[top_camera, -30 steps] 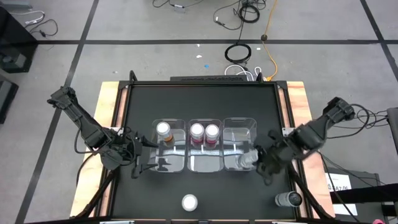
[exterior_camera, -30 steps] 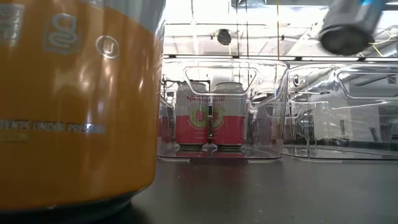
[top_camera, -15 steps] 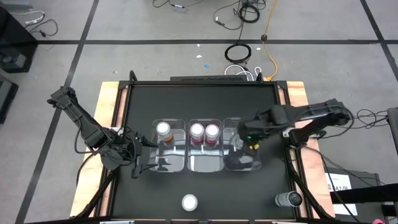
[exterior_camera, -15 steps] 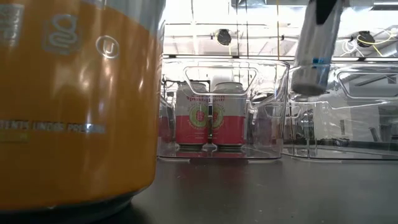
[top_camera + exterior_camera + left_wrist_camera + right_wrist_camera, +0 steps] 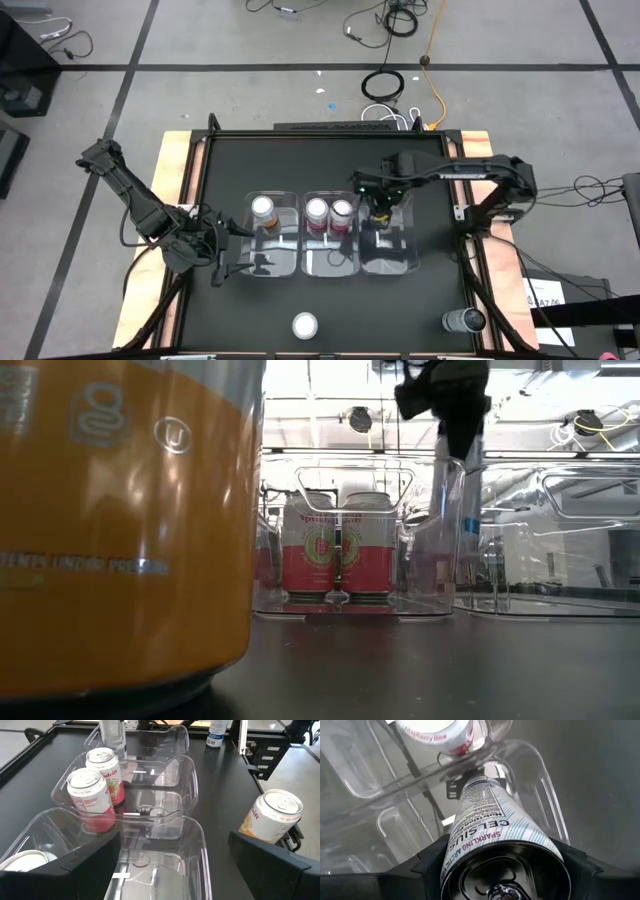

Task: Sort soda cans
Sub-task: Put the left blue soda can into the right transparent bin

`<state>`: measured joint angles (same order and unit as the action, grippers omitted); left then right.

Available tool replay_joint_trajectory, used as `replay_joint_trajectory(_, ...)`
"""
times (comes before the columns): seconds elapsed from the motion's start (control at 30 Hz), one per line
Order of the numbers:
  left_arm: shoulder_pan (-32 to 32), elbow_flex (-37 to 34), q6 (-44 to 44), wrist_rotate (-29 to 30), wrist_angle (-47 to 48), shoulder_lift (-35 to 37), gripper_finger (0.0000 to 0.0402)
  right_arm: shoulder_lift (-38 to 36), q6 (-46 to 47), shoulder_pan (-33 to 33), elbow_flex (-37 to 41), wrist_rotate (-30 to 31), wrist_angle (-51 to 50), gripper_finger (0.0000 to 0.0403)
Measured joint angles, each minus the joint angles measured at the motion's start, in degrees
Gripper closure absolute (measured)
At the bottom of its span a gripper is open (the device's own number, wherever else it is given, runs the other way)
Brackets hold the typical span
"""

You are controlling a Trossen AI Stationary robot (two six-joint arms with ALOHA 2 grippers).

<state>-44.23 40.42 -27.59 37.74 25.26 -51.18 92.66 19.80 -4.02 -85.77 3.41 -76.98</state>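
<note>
Silver Celsius can (image 5: 490, 825) clamped upright in right gripper (image 5: 381, 207), inside right-hand clear bin (image 5: 400, 262).
White-blue slim cylinder, dark lettering; left gripper (image 5: 243, 250) spread wide.

Two red-and-white cans (image 5: 97, 785), orange can (image 5: 271, 816), silvery blue-striped can (image 5: 490, 830), black table (image 5: 320, 160)
</note>
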Motion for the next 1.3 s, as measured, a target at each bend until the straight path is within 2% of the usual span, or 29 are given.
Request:
replay_joint_trajectory(0.27, 0.01, 0.00, -0.01, 0.00, 1.35, 0.00, 0.0022, 5.60, -4.93, -3.72, 0.01, -3.43, 2.29, 0.0152)
replay_joint_trajectory(0.43, 0.00, 0.00, -0.13, 0.00, 1.31, 0.00, 0.0022, 7.37, -6.02, -4.71, 0.01, -3.47, 3.80, 0.0151)
replay_joint_trajectory(0.87, 0.01, 0.00, -0.17, 0.00, 1.26, 0.00, 0.0022, 7.54, -5.57, -5.22, 0.01, -3.29, 3.53, 0.0100)
replay_joint_trajectory(1.3, 0.01, 0.00, -0.52, 0.00, 0.84, 0.00, 0.0022, 7.52, -4.67, -5.28, 0.01, -3.08, 3.51, 0.0097)
